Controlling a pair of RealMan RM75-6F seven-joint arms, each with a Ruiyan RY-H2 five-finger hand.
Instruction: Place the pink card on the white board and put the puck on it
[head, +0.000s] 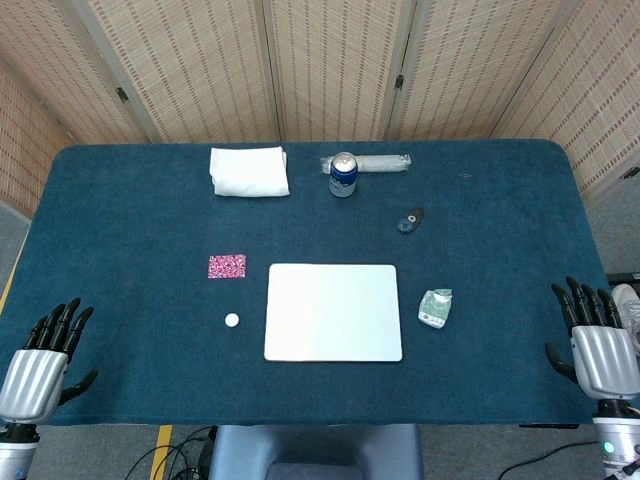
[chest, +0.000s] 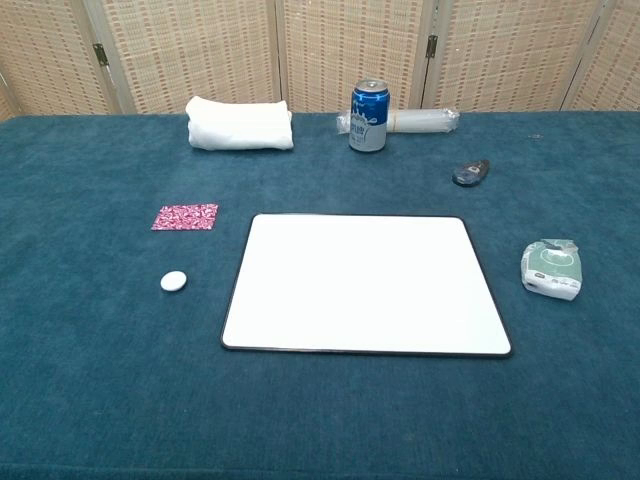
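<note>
The pink patterned card (head: 227, 266) (chest: 185, 217) lies flat on the blue cloth, just left of the white board (head: 333, 312) (chest: 364, 283). A small white puck (head: 232, 320) (chest: 174, 281) sits below the card, also left of the board. Nothing rests on the board. In the head view my left hand (head: 45, 358) hovers at the table's near left corner with fingers spread and nothing in it. My right hand (head: 598, 340) does the same at the near right corner. Both are far from the card and puck. The chest view shows neither hand.
A folded white towel (head: 249, 171) lies at the back left. A blue can (head: 343, 175) stands beside a clear wrapped roll (head: 378, 161) at the back centre. A small dark object (head: 410, 220) and a green-white packet (head: 435, 308) lie right of the board.
</note>
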